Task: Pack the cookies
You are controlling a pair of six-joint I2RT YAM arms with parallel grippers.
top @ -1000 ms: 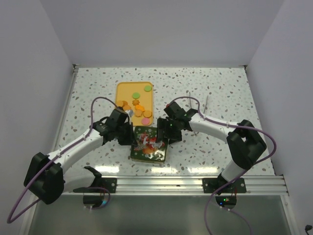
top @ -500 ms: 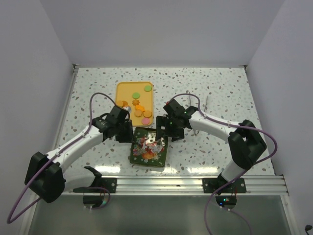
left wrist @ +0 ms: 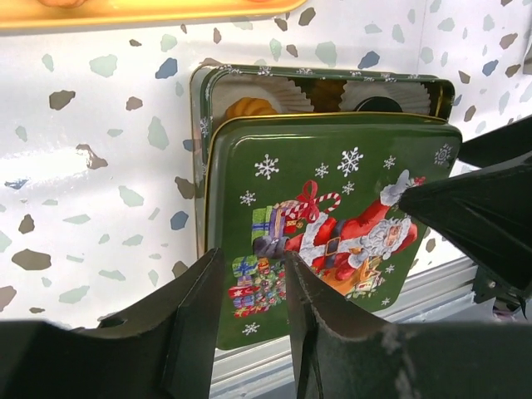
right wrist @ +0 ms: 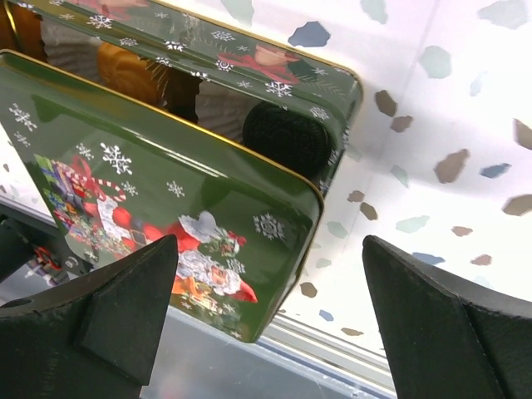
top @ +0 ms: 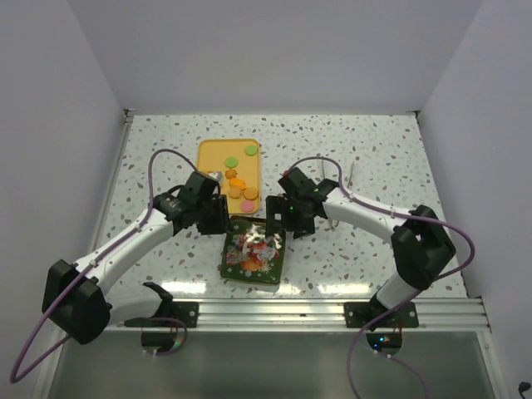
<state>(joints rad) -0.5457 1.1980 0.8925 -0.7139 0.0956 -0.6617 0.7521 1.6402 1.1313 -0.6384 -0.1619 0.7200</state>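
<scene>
Several cookies (top: 238,184), orange with two green and a pink one, lie on the orange tray (top: 208,150). In front of it stands the green tin (left wrist: 199,100), with its Santa lid (left wrist: 332,166) lying askew on top, shifted toward the table's near edge. At the tin's uncovered far end an orange cookie (left wrist: 249,106) and a dark one (left wrist: 378,104) sit in white paper cups. My left gripper (left wrist: 253,258) hovers at the lid's left side, narrowly open and holding nothing. My right gripper (right wrist: 270,245) stands wide open above the lid's (right wrist: 150,166) right corner, not touching it.
A metal rail (top: 332,312) runs along the table's near edge, just past the tin. White walls close in the speckled table on three sides. The right arm's dark finger (left wrist: 482,216) shows at the right of the left wrist view.
My left gripper has opened and let go of the lid, then risen a little. The right gripper has opened wider and backed off. The lid now rests on the tin.
</scene>
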